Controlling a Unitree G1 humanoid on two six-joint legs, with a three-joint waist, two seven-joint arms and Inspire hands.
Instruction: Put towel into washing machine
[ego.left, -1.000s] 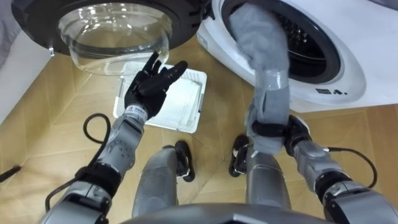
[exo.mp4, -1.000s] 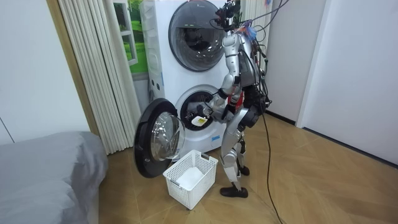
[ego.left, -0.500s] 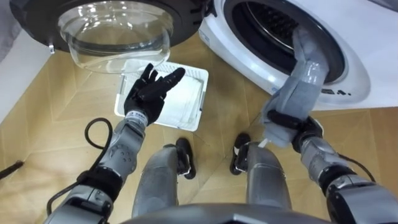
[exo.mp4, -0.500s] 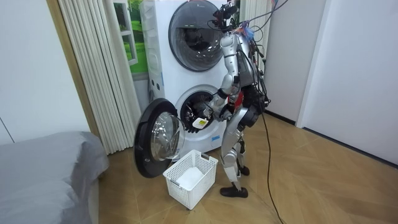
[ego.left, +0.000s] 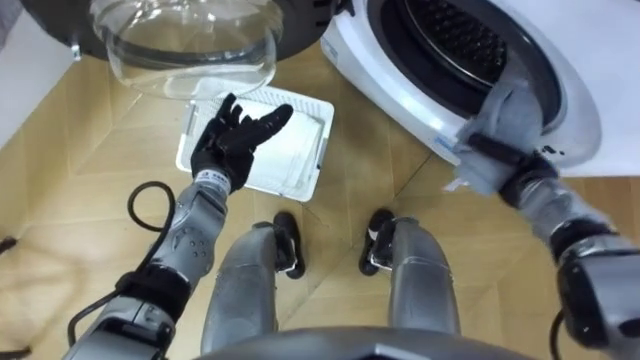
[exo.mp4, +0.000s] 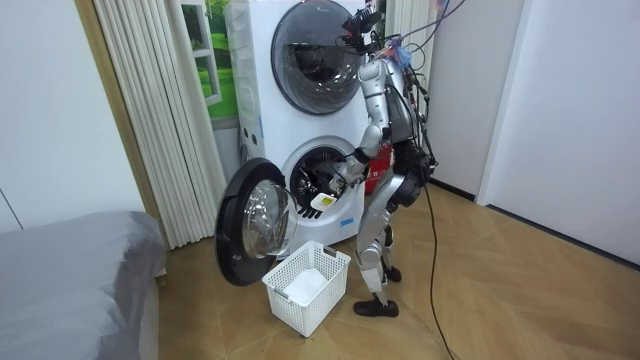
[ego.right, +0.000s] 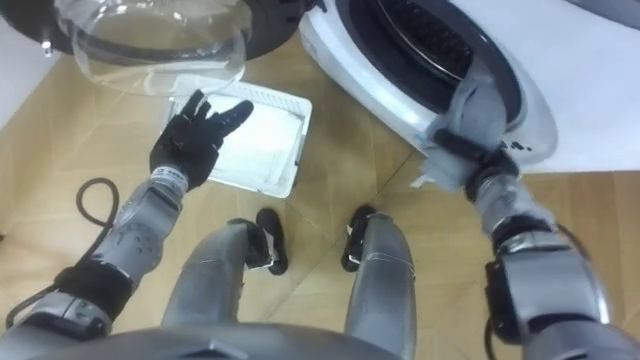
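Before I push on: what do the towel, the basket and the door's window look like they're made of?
Towel: soft grey cloth, probably terry; matte, and it folds and bunches limply.
Basket: white plastic, seemingly rigid, with lattice walls and a smooth rim.
Door window: clear, glossy bowl, glass or clear plastic; see-through, with bright highlights.

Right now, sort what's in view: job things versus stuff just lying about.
Job: towel, right hand gripping it, washer, its open door, basket.
Lying about: bed, curtain.
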